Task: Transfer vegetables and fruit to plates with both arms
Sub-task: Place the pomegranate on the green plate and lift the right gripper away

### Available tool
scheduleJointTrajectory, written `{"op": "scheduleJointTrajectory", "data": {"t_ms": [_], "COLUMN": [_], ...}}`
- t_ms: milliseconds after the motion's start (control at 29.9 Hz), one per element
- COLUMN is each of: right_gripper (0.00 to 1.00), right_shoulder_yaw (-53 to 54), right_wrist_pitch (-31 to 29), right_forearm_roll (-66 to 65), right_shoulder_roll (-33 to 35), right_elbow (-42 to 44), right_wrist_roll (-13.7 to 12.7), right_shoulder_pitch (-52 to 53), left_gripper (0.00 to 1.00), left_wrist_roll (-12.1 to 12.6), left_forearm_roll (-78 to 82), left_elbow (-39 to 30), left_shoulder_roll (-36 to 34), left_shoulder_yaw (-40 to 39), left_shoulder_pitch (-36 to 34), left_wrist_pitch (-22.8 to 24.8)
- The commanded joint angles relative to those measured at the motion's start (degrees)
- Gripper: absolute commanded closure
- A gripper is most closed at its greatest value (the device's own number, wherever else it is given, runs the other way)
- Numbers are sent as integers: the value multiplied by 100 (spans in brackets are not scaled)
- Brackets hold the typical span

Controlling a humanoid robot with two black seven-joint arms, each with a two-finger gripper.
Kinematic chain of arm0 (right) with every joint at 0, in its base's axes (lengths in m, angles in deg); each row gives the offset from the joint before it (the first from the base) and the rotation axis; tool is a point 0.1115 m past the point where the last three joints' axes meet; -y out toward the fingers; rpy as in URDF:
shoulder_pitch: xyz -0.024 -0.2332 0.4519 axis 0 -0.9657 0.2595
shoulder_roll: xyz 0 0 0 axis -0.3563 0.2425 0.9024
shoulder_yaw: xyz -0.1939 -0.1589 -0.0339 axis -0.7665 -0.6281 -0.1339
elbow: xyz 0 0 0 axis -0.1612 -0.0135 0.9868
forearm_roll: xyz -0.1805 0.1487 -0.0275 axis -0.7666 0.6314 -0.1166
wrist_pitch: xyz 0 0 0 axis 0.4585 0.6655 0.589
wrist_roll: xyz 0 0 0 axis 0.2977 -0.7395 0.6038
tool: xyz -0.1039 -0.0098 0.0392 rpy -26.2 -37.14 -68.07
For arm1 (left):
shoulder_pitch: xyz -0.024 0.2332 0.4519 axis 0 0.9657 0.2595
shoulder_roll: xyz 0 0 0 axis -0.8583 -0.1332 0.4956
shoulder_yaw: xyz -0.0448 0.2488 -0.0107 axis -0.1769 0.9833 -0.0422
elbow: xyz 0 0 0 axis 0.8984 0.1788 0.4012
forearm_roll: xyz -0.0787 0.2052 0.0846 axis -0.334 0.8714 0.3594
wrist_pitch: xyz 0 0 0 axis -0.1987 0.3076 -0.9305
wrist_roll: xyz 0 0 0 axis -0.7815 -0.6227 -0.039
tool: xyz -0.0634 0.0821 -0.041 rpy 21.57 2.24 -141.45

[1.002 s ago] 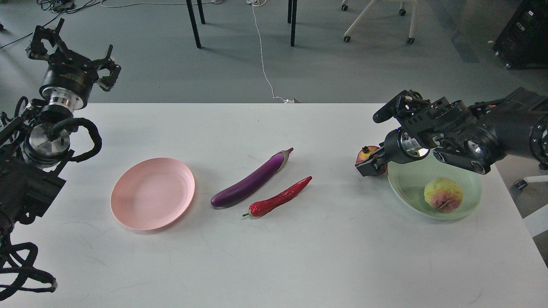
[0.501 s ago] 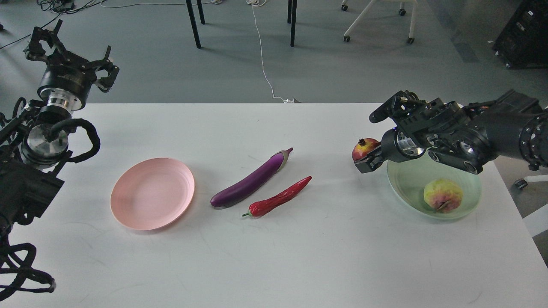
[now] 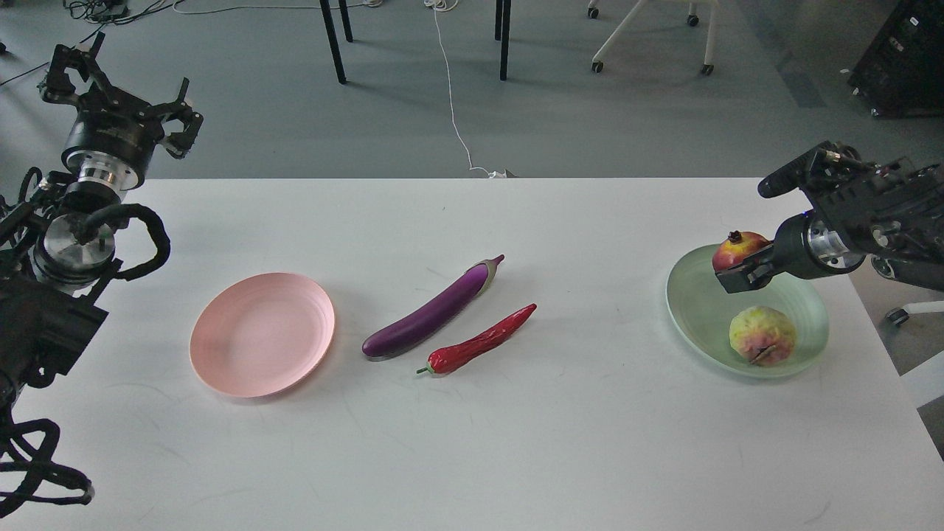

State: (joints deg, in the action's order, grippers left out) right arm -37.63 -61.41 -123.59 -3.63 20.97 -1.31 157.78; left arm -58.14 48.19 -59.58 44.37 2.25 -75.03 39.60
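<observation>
My right gripper [image 3: 748,262] is shut on the dark-red pomegranate [image 3: 734,248] and holds it just above the far left part of the mint green plate [image 3: 693,310]. The bumpy yellow-green fruit [image 3: 762,335] lies in that plate. The purple eggplant [image 3: 431,310] and the red chili pepper [image 3: 479,341] lie side by side on the white table [image 3: 516,442] at the middle. The salmon pink plate [image 3: 262,333] sits empty to their left. My left gripper [image 3: 122,92] is open, raised over the table's far left corner, away from everything.
The table's far edge runs behind the plates; its right edge is close to the green plate. Beyond it are dark table legs [image 3: 333,40], a white cable [image 3: 453,110] on the floor and a chair base [image 3: 649,29].
My right gripper lifted the pomegranate off the table left of the green plate and carried it right, over the plate. The left arm barely moved.
</observation>
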Motion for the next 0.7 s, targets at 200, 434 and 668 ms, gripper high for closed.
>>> {"op": "scheduleJointTrajectory", "data": {"t_ms": [200, 434, 668], "right_gripper": [18, 2, 2], "right_shoulder_yaw": [615, 994, 2106], "right_wrist_pitch": [29, -23, -6], "right_forearm_roll": [37, 107, 397], "right_shoulder_roll": [-31, 74, 715], "right_elbow": [542, 508, 525], "right_wrist_roll": [-18, -27, 17], "right_shoulder_pitch": [-778, -858, -761], "left_gripper": [2, 2, 2], "left_wrist_roll": [-1, 8, 78], "left_forearm_roll": [24, 95, 1007], "left_elbow": [0, -52, -79], "left_shoulder_roll": [-11, -20, -511], "left_shoulder_yaw": [1, 28, 124], "left_shoulder_pitch": [3, -23, -339], "left_wrist_pitch": [1, 10, 36]}}
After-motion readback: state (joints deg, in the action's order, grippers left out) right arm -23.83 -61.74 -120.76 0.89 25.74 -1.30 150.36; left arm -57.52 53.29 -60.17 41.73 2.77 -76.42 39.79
